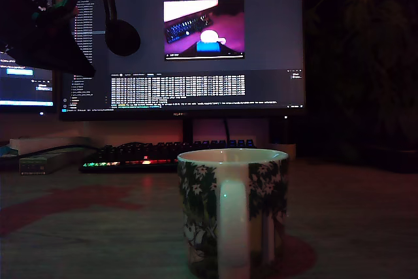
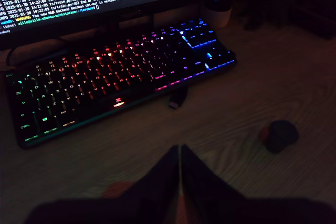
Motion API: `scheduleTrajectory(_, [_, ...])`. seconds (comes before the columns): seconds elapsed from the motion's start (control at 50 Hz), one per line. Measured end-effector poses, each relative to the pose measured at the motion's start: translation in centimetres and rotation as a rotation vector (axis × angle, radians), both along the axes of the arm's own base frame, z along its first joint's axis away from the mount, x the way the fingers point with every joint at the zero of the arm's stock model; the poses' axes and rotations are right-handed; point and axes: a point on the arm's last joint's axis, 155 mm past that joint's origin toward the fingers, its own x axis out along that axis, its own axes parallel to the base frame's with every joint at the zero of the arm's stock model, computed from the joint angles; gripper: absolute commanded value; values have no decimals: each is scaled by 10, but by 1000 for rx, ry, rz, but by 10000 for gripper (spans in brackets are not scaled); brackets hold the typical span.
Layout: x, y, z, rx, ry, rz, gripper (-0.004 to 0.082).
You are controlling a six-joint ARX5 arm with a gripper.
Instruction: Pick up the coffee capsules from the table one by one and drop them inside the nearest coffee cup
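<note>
The coffee cup [image 1: 232,217], white with a dark green leaf-and-flower print, stands close to the exterior camera on the table [image 1: 98,240], its handle facing the camera. One coffee capsule [image 2: 278,136], small, round and dark, lies on the table [image 2: 236,103] in the wrist view, in front of the keyboard's blue-lit end. My gripper [image 2: 180,149] hangs above the table with its two dark fingers pressed together and nothing between them, a short way from the capsule. In the exterior view only a dark part of the arm [image 1: 46,34] shows, high at the exterior view's left. The wrist view does not show the cup.
A backlit keyboard [image 2: 115,82] lies along the back of the table under a wide monitor [image 1: 196,44]. A small dark object [image 2: 177,98] sits just in front of the keyboard. Headphones [image 1: 121,34] hang over the monitor. A flat box [image 1: 49,158] lies at the exterior view's left.
</note>
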Motion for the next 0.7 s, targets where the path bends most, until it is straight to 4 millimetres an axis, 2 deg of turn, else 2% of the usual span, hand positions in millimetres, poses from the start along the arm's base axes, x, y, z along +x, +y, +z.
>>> scheduleTrajectory(0.7, [-1,1,-3,32,-9,-11,-11])
